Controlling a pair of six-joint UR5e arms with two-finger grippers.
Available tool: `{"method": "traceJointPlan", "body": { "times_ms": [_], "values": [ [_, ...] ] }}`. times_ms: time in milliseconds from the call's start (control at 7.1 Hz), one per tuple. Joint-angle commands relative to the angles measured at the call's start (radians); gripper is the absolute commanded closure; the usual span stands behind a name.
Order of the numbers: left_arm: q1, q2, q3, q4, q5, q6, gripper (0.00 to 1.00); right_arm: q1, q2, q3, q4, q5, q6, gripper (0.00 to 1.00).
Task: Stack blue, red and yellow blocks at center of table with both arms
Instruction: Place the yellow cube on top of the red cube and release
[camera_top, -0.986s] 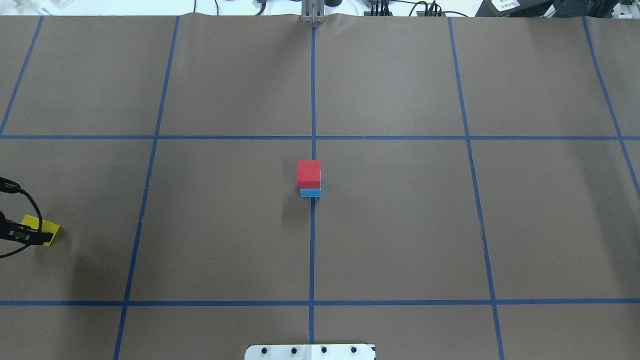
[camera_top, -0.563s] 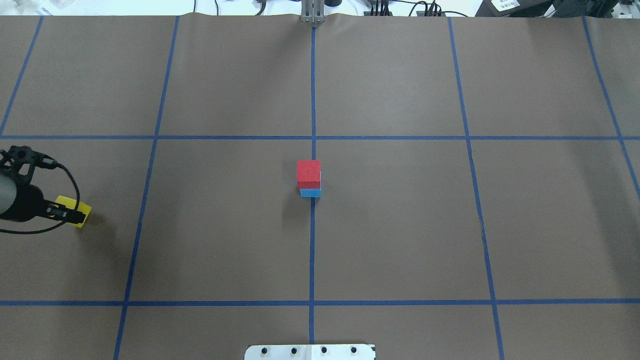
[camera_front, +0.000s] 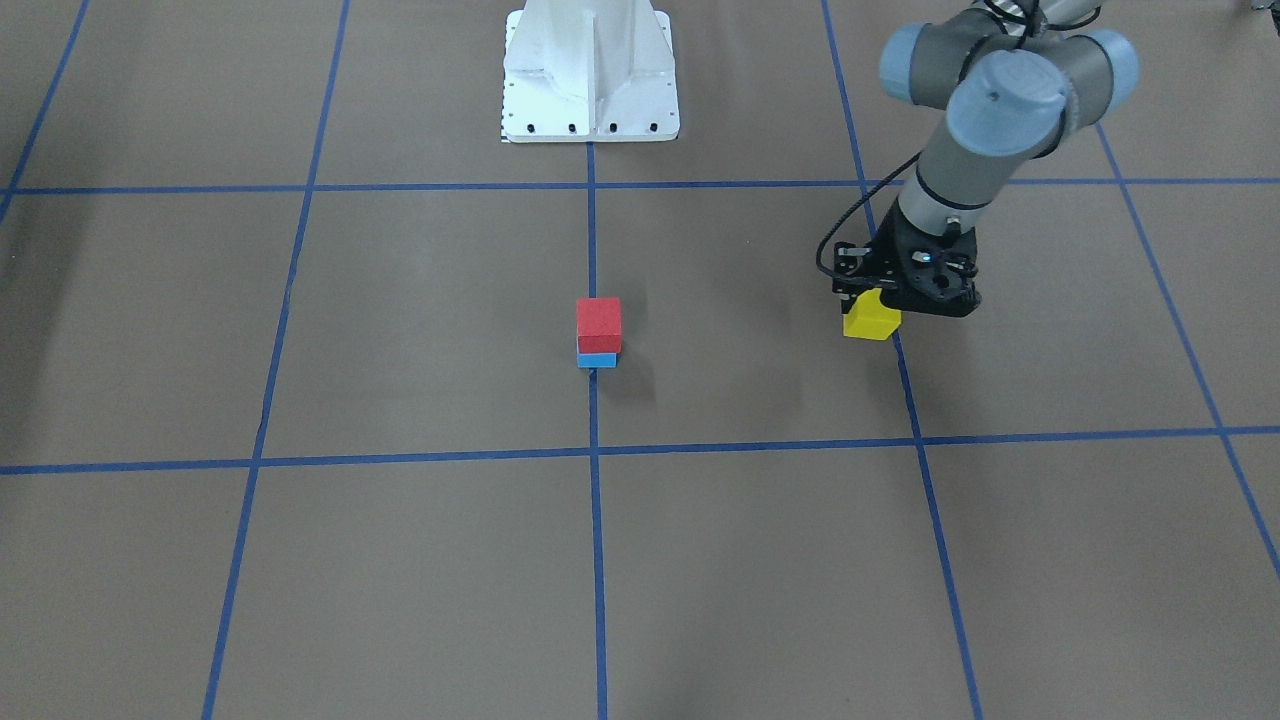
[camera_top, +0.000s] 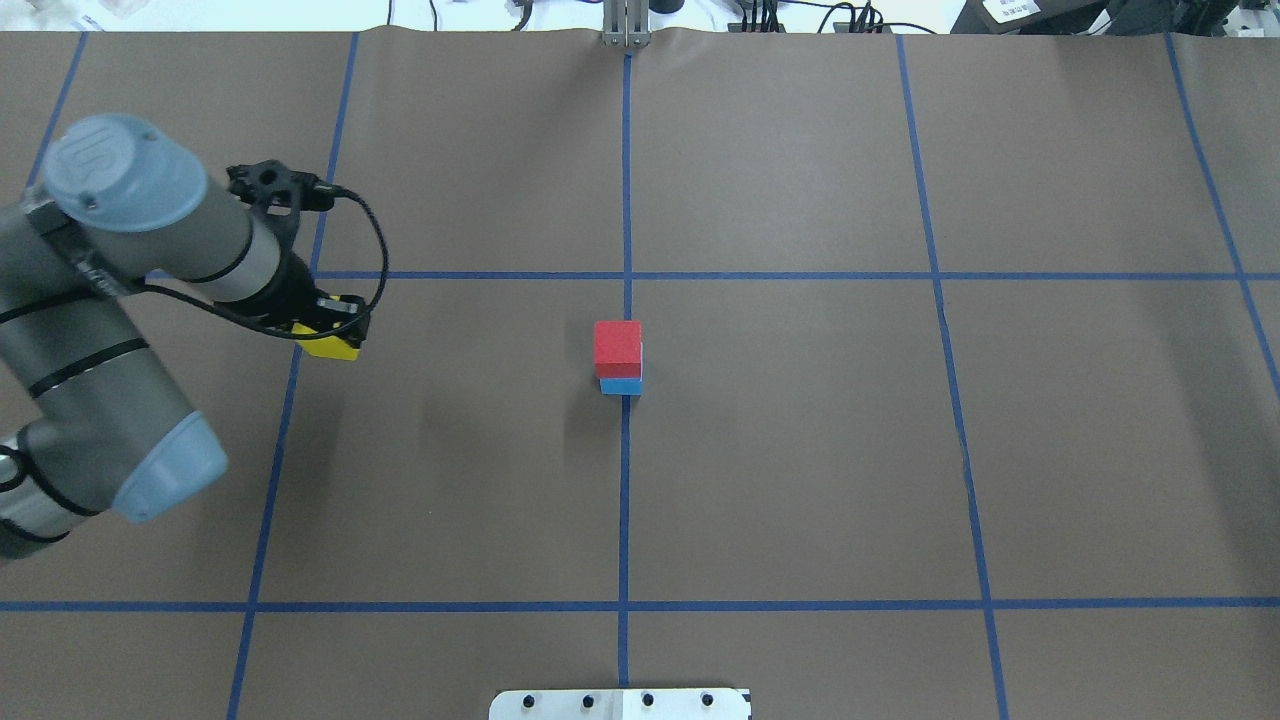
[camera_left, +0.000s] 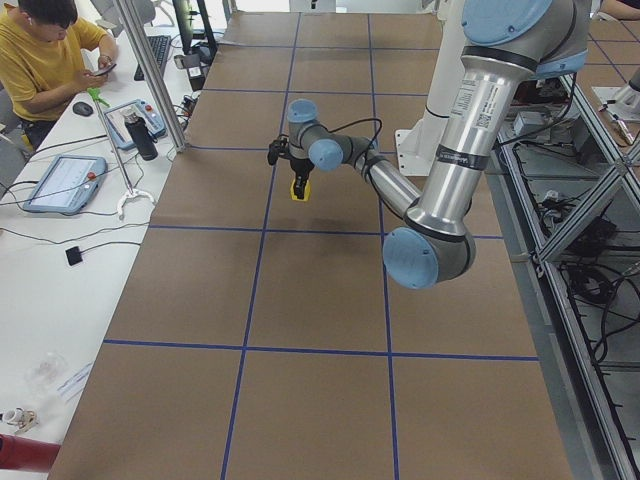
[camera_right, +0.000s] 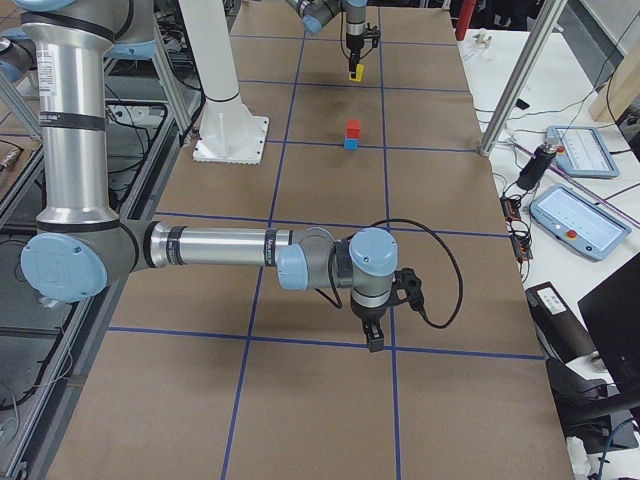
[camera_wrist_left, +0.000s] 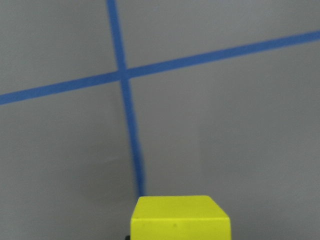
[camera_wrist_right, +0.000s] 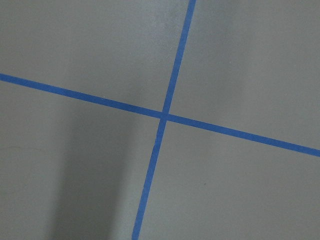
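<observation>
Already the lower two tiers are up: the red block (camera_top: 617, 347) sits on the blue block (camera_top: 620, 386) at the middle of the desk (camera_top: 800, 450), on the central tape line. What is left, by my reading, is the top tier. The yellow block (camera_front: 870, 318) is clamped in the left tool (camera_front: 875, 297), lifted off the desk and well apart from the stack, on the robot's left side near a tape line. It must still be carried across, set squarely on the red block and released.

The front-facing view shows most of the yellow block hanging below the tool. The overhead view shows only a yellow strip of it under the wrist. The left wrist view shows the block at its lower edge with a tape crossing beyond it, and no stack.

Only the exterior right view shows the right tool (camera_right: 374, 340). It points down over a tape crossing, far from the stack. I cannot tell whether it is open or closed. Its wrist view shows only bare paper and tape.
</observation>
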Motion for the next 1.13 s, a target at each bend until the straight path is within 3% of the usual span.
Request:
{"method": "traceJointPlan", "body": {
  "times_ms": [0,282,704,986],
  "values": [
    [0.074,-0.266,0.092,0.115,0.006,-0.2,0.94,0.0,0.001,-0.003,0.0,0.0,0.0,0.0],
    [0.113,-0.449,0.242,0.115,0.068,-0.303,0.9,0.0,0.001,-0.003,0.0,0.0,0.0,0.0],
    [0.2,-0.492,0.266,0.115,0.155,-0.368,0.77,0.0,0.0,-0.001,0.0,0.0,0.0,0.0],
    [0.22,-0.499,0.267,0.114,0.173,-0.371,0.56,0.0,-0.002,-0.001,0.0,0.0,0.0,0.0]
  ]
}}
